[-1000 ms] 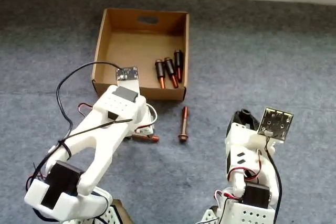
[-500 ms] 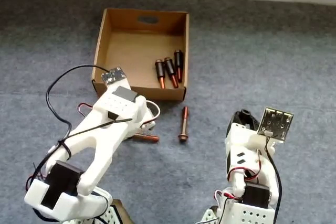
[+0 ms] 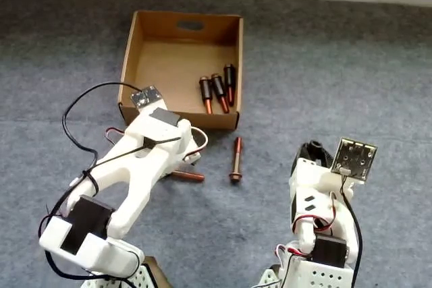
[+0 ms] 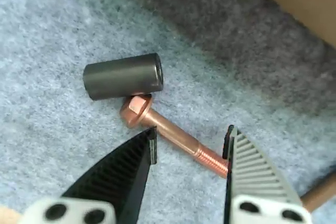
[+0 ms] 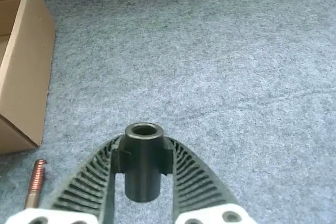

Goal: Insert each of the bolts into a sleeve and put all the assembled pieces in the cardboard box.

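I saw a glossy, coppery metal bolt (image 4: pixel 176 139), a matt dark sleeve (image 4: pixel 123 75), possibly plastic, a rough grey felt-like surface (image 4: pixel 52 24) and a plain matt cardboard box (image 3: pixel 165 72).

The right gripper (image 5: pixel 143 148) is clamping a dark sleeve (image 5: pixel 143 169) between its ribbed jaws, with the sleeve's open bore pointing up. The cardboard box (image 5: pixel 23 66) is showing one outer wall and a corner. A copper bolt (image 5: pixel 35 182) is lying on the grey carpet (image 5: pixel 226 66) near that box corner, and the held sleeve is sitting well apart from the box.
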### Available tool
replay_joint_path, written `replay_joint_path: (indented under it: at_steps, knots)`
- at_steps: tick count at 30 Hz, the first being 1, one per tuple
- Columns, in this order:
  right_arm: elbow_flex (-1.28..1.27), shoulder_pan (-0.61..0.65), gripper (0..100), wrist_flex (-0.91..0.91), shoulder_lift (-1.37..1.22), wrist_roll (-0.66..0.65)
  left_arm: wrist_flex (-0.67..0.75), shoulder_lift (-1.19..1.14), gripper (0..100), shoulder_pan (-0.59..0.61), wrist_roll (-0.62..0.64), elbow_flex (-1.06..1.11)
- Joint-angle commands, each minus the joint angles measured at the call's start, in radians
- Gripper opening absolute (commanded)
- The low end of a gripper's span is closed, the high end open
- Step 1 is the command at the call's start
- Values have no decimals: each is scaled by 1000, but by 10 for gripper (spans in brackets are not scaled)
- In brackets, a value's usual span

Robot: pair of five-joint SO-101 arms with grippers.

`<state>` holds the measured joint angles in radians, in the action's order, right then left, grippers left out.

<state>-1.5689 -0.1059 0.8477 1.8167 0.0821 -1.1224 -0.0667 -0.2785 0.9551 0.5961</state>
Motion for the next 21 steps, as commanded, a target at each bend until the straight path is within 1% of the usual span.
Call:
replay_joint_path:
  at_steps: [1,4,8,11,13,16,21]
  knots:
    - [5,-7,6,5,8,8,-12,12,228,-5,-41,-35]
    - [5,-7,6,5,8,8,-103,79,228,-4,-61,-108]
    - [5,-7,6,5,8,8,-287,206,228,-1,-81,-228]
    - [5,-7,6,5,8,8,-384,285,228,-4,-98,-245]
    - [5,-7,6,5,8,8,-405,298,228,-5,-101,-209]
    - [5,-7,6,5,8,8,-400,268,229,2,-104,-162]
    - [5,-7,6,5,8,8,-350,127,229,-1,-103,-148]
